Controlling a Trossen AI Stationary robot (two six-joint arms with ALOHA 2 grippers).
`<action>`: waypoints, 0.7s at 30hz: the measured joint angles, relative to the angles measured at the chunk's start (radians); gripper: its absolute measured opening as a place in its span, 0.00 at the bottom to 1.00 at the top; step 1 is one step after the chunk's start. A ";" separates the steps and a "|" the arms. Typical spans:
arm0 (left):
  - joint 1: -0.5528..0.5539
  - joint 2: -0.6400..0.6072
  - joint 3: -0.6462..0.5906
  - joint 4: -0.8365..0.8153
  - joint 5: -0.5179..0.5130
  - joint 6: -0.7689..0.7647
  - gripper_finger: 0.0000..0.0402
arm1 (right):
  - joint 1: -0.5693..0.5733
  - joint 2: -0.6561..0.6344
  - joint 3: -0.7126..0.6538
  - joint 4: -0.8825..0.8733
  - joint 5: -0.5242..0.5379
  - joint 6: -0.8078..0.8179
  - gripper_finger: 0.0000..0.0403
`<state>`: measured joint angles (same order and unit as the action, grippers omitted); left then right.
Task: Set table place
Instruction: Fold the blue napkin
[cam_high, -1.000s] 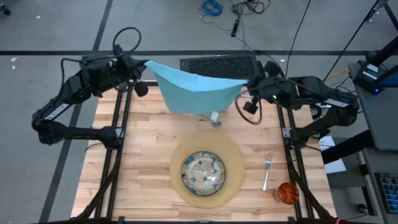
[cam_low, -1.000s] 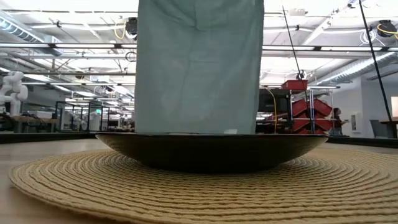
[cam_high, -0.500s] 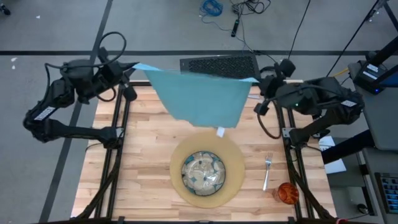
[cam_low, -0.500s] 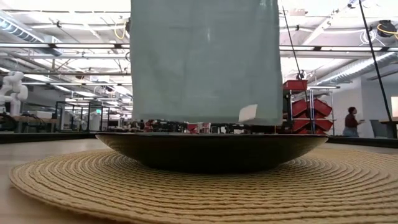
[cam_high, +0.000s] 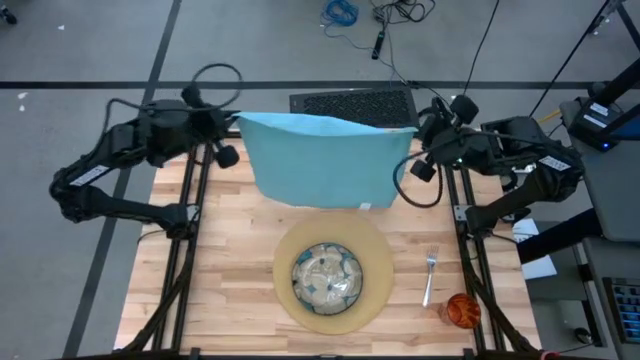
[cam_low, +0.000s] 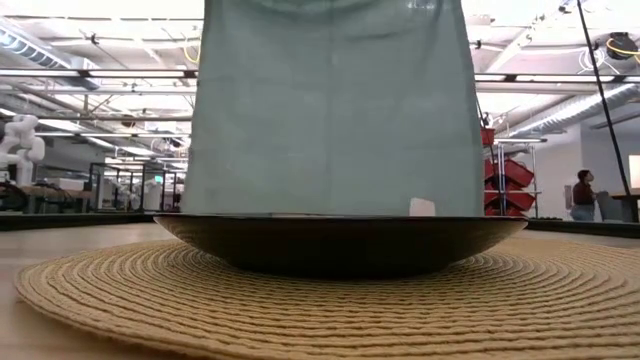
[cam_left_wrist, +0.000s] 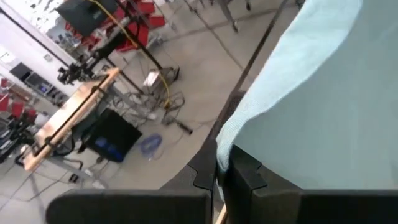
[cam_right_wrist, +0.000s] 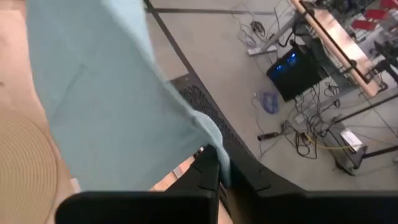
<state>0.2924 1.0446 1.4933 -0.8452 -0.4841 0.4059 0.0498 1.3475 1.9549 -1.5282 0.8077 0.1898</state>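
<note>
From above, the table (cam_high: 230, 270) carries a round tan placemat (cam_high: 378, 262) near its 6 o'clock edge, with a green-patterned plate (cam_high: 327, 277) centred on it. A fork (cam_high: 430, 272) lies at 3 o'clock of the placemat, clear of its rim, and an orange cup (cam_high: 462, 309) stands just beyond the fork's handle end, toward 5 o'clock. A black mesh panel (cam_high: 350, 103) lies past the table's 12 o'clock edge, with cables on the floor farther out. The teal napkin (cam_high: 325, 160) hangs spread between the two arms over the table's far half, at 12 o'clock of the plate. The left gripper (cam_high: 236, 122) pinches its upper corner on the 9 o'clock side; the right gripper (cam_high: 415, 133) pinches the upper corner on the 3 o'clock side.

At table height, the plate's dark rim (cam_low: 340, 243) and the placemat (cam_low: 320, 310) fill the foreground and hide where the cloth's lower edge ends. The napkin (cam_low: 330, 110) hangs behind them as a wide flat sheet. A person (cam_low: 582, 195) stands far off at 3 o'clock in the room.

The left wrist camera shows that gripper (cam_left_wrist: 219, 168) clamped tight on the napkin (cam_left_wrist: 317, 118) at its edge.

The right wrist camera shows the right gripper (cam_right_wrist: 222, 167) likewise closed on a corner of the napkin (cam_right_wrist: 106, 106), with the placemat (cam_right_wrist: 22, 168) below.
</note>
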 joint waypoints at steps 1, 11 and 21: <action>0.000 0.015 0.000 0.000 -0.009 0.002 0.00 | -0.012 0.000 0.000 -0.007 0.000 0.000 0.00; 0.000 0.021 -0.001 -0.002 -0.025 0.020 0.00 | 0.027 0.000 -0.001 -0.043 0.011 0.019 0.00; -0.028 -0.095 0.018 0.016 -0.017 -0.005 0.00 | 0.101 -0.006 0.050 -0.020 0.045 0.027 0.00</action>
<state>0.2646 0.9492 1.5114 -0.8290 -0.5016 0.4010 0.1507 1.3411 2.0049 -1.5483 0.8525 0.2173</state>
